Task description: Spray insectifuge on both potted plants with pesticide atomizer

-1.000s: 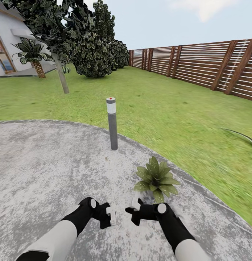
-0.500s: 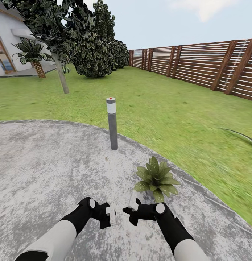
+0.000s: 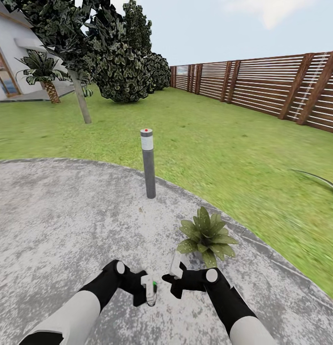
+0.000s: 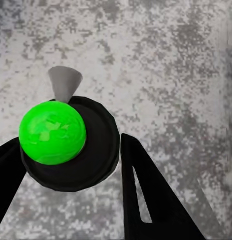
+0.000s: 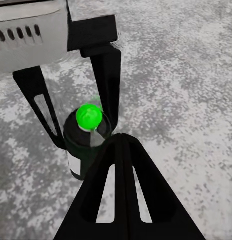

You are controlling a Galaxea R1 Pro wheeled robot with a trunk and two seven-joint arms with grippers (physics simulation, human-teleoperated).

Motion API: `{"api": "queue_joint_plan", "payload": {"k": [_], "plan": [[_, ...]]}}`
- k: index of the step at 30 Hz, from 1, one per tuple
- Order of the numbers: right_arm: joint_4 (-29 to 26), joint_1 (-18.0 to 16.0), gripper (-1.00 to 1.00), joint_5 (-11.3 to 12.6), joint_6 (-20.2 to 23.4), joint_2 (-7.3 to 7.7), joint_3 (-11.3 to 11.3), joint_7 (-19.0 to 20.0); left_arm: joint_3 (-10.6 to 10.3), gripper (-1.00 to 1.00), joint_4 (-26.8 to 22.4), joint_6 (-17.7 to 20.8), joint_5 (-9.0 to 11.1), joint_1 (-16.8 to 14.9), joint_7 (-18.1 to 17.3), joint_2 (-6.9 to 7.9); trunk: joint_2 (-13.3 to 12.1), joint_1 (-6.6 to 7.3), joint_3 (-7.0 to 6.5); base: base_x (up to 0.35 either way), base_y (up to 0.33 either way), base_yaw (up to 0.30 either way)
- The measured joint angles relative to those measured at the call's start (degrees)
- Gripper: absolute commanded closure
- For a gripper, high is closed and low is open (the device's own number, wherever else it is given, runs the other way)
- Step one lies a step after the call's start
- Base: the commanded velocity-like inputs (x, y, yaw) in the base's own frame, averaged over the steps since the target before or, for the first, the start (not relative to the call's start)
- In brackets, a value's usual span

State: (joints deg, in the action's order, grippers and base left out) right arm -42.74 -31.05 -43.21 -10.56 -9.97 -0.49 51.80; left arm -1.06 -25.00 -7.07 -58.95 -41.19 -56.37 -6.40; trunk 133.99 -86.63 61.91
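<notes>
The left gripper (image 3: 149,289) hangs low over the paved round (image 3: 51,220), and the pesticide atomizer (image 3: 152,290) stands between its jaws. In the left wrist view the atomizer's green cap (image 4: 52,132) and black shoulder sit between the two dark fingers (image 4: 151,200), which are spread wide and hold the bottle. From the right wrist view the bottle (image 5: 85,145) stands upright inside the left gripper's fingers (image 5: 108,85), held up off the ground.

The right gripper (image 3: 173,280) hovers just beside the left one, its jaws closed and empty, pointing toward the atomizer.

One potted plant (image 3: 207,235) sits just beyond the right gripper, near the paving's edge, with a grey bollard (image 3: 148,163) farther off.

As a judgement, the task is past its first step: the atomizer is picked up and held in the left gripper, and spraying of both plants remains to be done.
</notes>
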Motion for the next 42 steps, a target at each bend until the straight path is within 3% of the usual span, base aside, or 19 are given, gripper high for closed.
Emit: {"api": "queue_joint_plan", "payload": {"k": [3,5,24,28,29,42], "plan": [[0.0,0.0,1.0,0.0,0.0,0.0,0.0,0.0,-0.1,1.0,-0.6,-0.8,2.8,0.0,-2.7,0.0,0.0,0.0,0.0,0.0,0.0,0.0],[0.0,0.0,1.0,0.0,0.0,0.0,0.0,0.0,-0.1,1.0,-0.8,-0.9,3.3,0.0,-3.1,0.0,0.0,0.0,0.0,0.0,0.0,0.0],[0.2,0.0,1.0,0.0,0.0,0.0,-0.1,-0.1,-0.2,1.0,-1.0,-0.8,4.0,-0.1,-3.1,-0.59,0.0,0.0,0.0,0.0,0.0,0.0],[0.3,0.0,1.0,0.0,0.0,0.0,-0.1,-0.1,-0.6,1.0,-1.0,-1.0,8.7,-0.3,-3.3,-0.39,0.0,0.0,0.0,0.0,0.0,0.0],[0.3,0.0,1.0,0.0,0.0,0.0,-0.1,-0.1,-0.7,1.0,-1.0,-1.0,9.1,-0.3,-3.3,-0.37,0.0,0.0,0.0,0.0,0.0,0.0],[0.3,0.0,1.0,0.0,0.0,0.0,0.0,-0.1,-0.9,1.0,-0.7,-1.0,9.1,-0.3,-3.1,0.07,0.0,0.0,0.0,0.0,0.0,0.0]]}}
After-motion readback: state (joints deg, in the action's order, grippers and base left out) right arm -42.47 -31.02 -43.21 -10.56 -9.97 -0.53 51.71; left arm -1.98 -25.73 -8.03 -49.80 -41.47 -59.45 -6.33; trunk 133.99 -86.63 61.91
